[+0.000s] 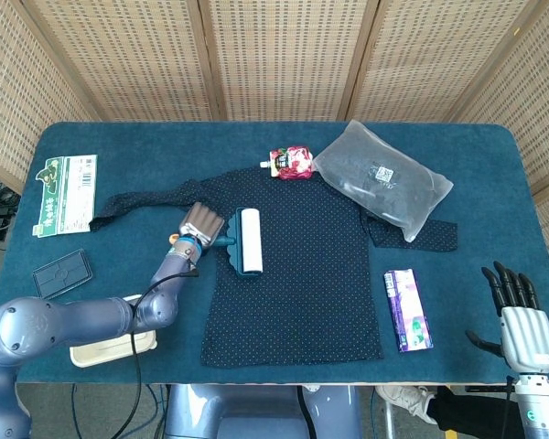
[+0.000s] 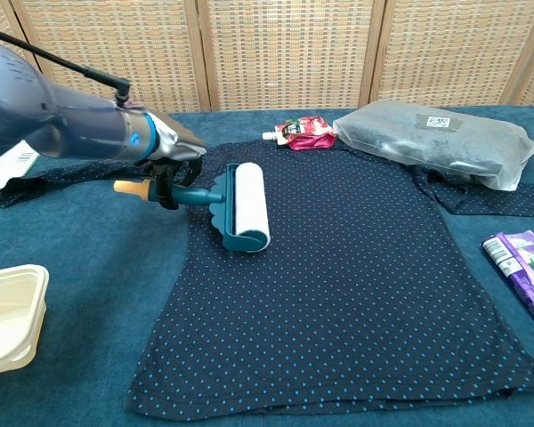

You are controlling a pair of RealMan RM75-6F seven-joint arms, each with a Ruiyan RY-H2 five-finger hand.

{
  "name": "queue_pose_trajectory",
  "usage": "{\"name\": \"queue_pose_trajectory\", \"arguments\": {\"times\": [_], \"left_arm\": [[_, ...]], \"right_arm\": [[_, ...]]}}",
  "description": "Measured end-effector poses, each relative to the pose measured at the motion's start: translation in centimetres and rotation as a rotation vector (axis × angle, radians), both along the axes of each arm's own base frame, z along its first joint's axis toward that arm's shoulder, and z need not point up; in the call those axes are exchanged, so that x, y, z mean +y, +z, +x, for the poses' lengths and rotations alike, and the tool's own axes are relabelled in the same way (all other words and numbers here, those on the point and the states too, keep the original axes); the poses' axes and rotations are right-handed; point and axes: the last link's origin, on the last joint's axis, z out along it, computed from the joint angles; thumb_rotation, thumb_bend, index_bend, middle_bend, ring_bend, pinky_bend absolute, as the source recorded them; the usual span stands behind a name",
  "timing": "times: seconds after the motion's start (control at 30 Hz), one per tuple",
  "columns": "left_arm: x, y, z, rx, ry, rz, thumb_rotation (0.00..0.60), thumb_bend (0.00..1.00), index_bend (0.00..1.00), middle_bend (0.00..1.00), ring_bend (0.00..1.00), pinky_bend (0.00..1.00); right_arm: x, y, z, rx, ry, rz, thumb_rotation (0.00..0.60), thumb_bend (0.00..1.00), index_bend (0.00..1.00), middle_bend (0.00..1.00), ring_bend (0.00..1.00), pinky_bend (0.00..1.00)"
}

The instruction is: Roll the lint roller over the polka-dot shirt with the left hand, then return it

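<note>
A: Left hand [image 2: 173, 153]?
B: My fingers grip the lint roller [image 2: 240, 207] handle; its roll lies on the polka-dot shirt [image 2: 338, 285], far-left part.
A: Right hand [image 1: 520, 320]?
B: Fingers spread, holding nothing, over the desk's near-right corner.

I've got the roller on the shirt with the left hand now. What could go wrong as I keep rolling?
The polka-dot shirt lies loose on the table, so the sticky lint roller may drag and bunch the fabric. The left hand grips the handle's middle, so the roller head could tilt or twist. Rolling far toward the collar risks bumping the red pouch or the grey bag.
</note>
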Motion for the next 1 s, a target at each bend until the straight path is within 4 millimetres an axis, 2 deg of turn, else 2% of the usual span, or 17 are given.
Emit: {"name": "queue_pose_trajectory", "arguments": {"times": [0.63,0.8,1.0], "left_arm": [[-0.8,-5.2,7.6,0.001,-0.018,-0.003,0.600,0.58,0.89,0.90,0.72,0.66],[-1.4,-6.0,7.8,0.025,-0.025,-0.020,0.600,0.58,0.89,0.90,0.72,0.66],[-1.7,-5.1,6.8,0.047,-0.028,-0.018,0.600,0.58,0.89,0.91,0.72,0.66]], "right_arm": [[-0.2,0.0,-0.1,-0.037,0.010,0.021,0.600,0.09,0.00,0.00,0.00,0.00],[-0.1,0.2,-0.1,-0.040,0.011,0.014,0.600,0.09,0.00,0.00,0.00,0.00],[0.0,0.1,0.2,-0.035,0.022,0.018,0.600,0.09,0.00,0.00,0.00,0.00]]}}
